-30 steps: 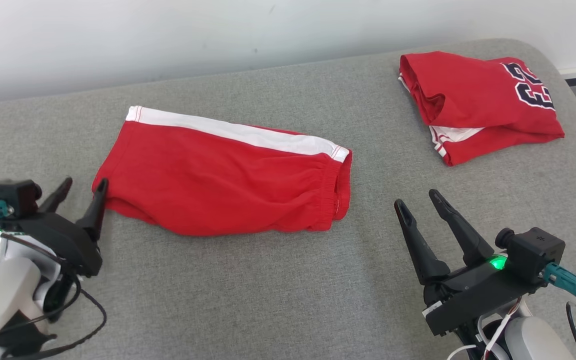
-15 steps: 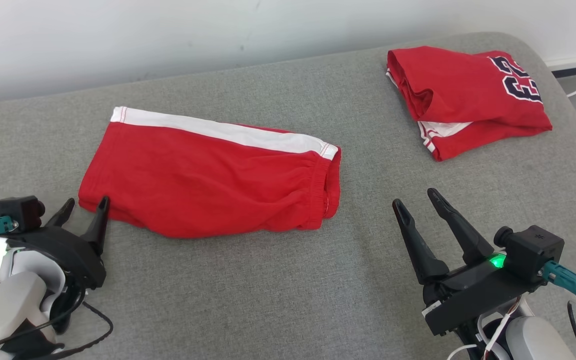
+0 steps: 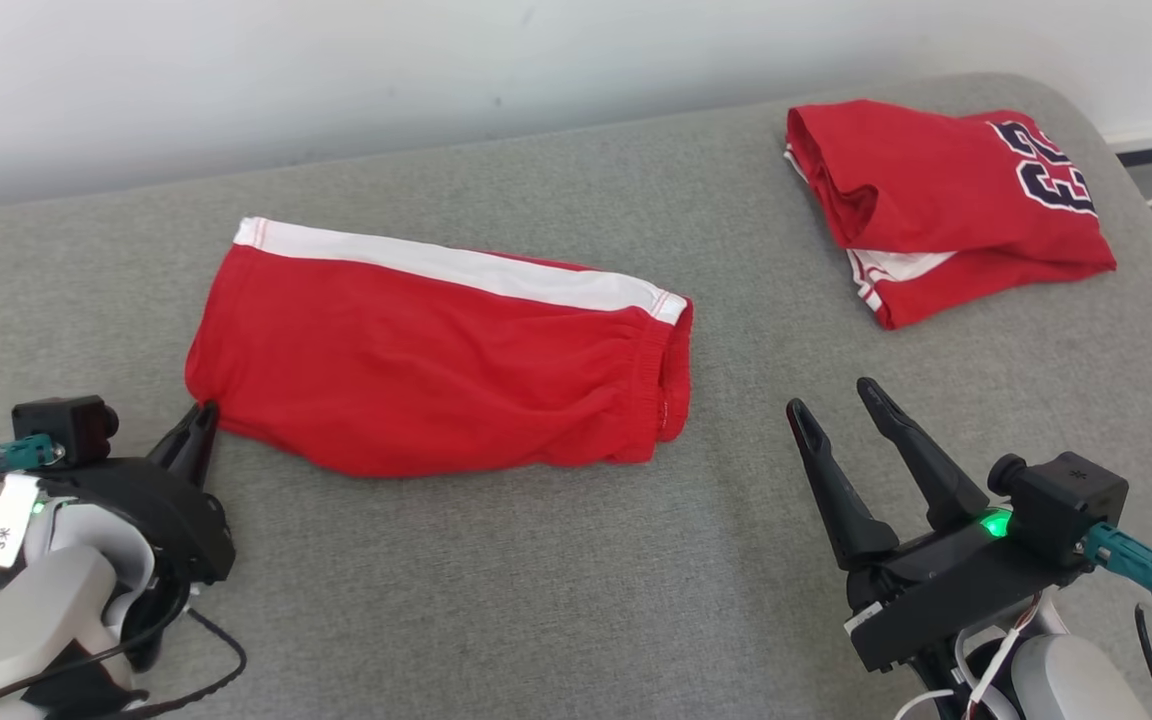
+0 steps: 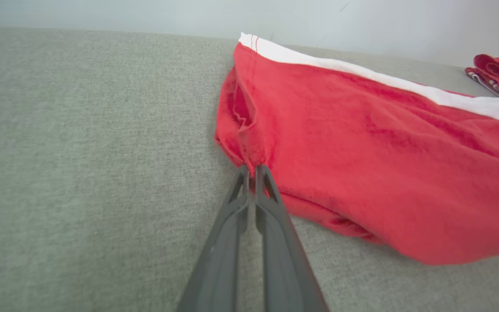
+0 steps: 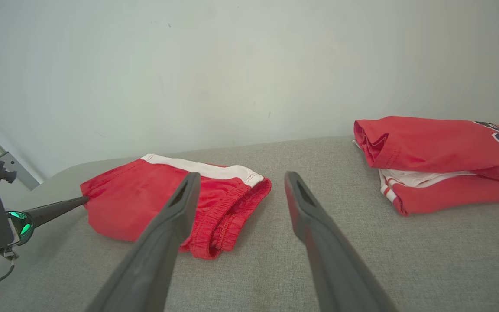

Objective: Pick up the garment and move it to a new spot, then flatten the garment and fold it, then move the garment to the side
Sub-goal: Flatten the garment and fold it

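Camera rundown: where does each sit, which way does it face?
Head: high on the robot, facing forward and down at the grey cushion; red shorts centre, folded red jersey far right; left gripper lower left, right gripper lower right.
Left wrist: low, along its own shut fingers pinching the shorts' corner.
Right wrist: low, along its own open fingers, facing the wall.
Shared: both wrist views show shorts and jersey.

right pincer (image 5: 241,174): fingers spread | red shorts (image 5: 137,195): left pincer (image 5: 82,200) pinched at corner | folded jersey (image 5: 440,147): right, apart

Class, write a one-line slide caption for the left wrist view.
Left gripper shut on the red shorts, lying on grey cushion.
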